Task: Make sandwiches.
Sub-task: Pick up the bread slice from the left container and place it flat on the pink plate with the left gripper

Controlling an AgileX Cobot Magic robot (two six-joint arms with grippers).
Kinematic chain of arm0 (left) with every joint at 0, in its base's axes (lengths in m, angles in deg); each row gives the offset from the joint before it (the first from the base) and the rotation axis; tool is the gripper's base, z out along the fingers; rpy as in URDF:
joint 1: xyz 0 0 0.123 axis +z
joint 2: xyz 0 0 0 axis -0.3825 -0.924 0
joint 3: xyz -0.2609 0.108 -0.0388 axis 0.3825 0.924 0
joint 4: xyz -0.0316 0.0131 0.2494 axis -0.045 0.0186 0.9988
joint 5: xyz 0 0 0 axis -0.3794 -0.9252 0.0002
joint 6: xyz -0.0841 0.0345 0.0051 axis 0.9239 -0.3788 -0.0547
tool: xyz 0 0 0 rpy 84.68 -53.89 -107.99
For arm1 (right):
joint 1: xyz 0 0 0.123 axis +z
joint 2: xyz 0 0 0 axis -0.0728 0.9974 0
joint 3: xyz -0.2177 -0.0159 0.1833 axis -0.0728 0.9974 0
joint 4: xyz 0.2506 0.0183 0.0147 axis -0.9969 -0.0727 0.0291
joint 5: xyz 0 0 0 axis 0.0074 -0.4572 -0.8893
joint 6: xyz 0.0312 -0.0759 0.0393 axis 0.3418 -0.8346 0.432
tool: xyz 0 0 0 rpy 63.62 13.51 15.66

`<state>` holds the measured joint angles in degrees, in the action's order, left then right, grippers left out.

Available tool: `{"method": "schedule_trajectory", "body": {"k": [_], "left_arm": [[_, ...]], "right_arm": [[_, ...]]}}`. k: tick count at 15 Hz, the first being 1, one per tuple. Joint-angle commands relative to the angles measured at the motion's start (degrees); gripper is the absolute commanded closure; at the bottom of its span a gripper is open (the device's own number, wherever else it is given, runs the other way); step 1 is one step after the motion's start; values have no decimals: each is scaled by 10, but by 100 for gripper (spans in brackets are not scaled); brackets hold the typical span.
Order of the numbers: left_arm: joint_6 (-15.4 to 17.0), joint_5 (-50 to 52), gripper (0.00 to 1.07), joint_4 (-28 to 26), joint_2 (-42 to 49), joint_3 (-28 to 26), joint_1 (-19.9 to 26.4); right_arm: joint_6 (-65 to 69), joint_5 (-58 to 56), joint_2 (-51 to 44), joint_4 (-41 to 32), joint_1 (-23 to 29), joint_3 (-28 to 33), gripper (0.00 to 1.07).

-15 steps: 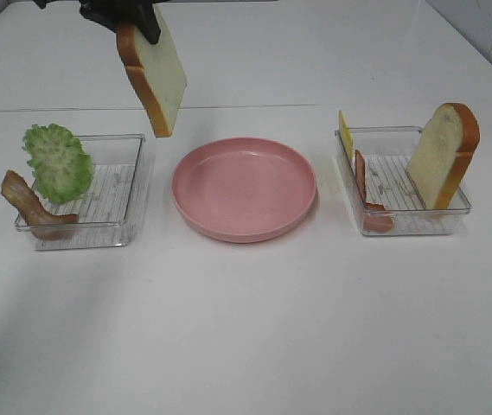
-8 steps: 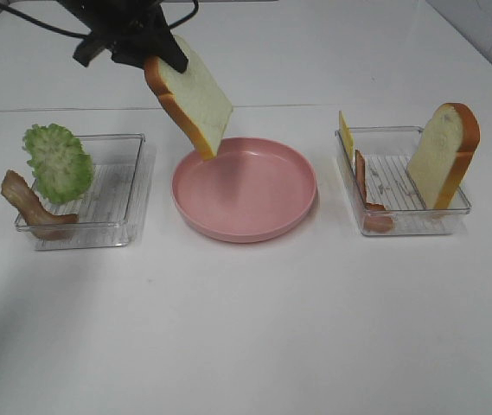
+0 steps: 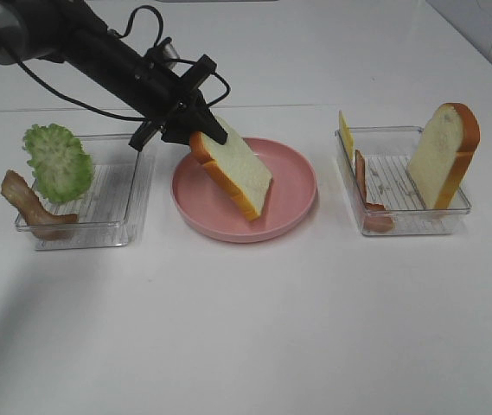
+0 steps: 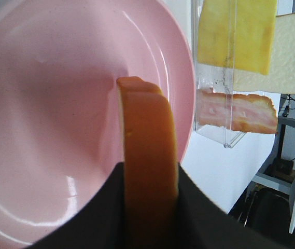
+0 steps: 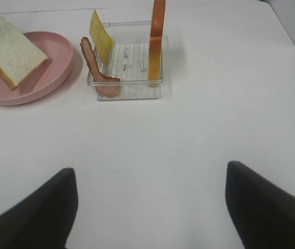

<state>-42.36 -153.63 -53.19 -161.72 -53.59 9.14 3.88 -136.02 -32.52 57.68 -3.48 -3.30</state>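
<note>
**Gripping bread at the plate**

Stretched in from the far left corner of the table (image 3: 246, 328), with the left arm (image 3: 99, 52) sloping down and its wrist angled toward the middle. Clamped with the left gripper (image 3: 201, 137) on the crust end of a slice (image 3: 239, 173), one dark finger pressed flat to each face, as seen in the left wrist view. Held at a slant: upper end pinched at the fingertips, lower corner down ahead of and below the tool, inside the plate (image 3: 293, 169). Hard to tell whether that corner rests on the plate's floor or hangs just above it.

Ahead of the fingertips, past the plate's far rim: the right tray (image 3: 405, 223), with cheese (image 3: 345, 134) and bacon (image 3: 361, 173) leaning at the wall nearest the tool, and a spare slice (image 3: 440, 160) standing on edge at the wall farthest from it.

Behind the gripper, under and beside the forearm: the left tray (image 3: 129, 186), with lettuce (image 3: 57, 162) and a second bacon (image 3: 28, 203) propped at the side away from the tool.

Parked well back from the right tray, over bare table: the right gripper (image 5: 150, 207), fingers spread wide, nothing between them. Out of the high view altogether.
</note>
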Motion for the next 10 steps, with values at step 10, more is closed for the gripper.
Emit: {"method": "schedule_trajectory", "body": {"k": [10], "left_arm": [[-13,101,106,-18,-7,-4,-59]], "right_arm": [[-2,8,-10,-1,-3,2,33]]}}
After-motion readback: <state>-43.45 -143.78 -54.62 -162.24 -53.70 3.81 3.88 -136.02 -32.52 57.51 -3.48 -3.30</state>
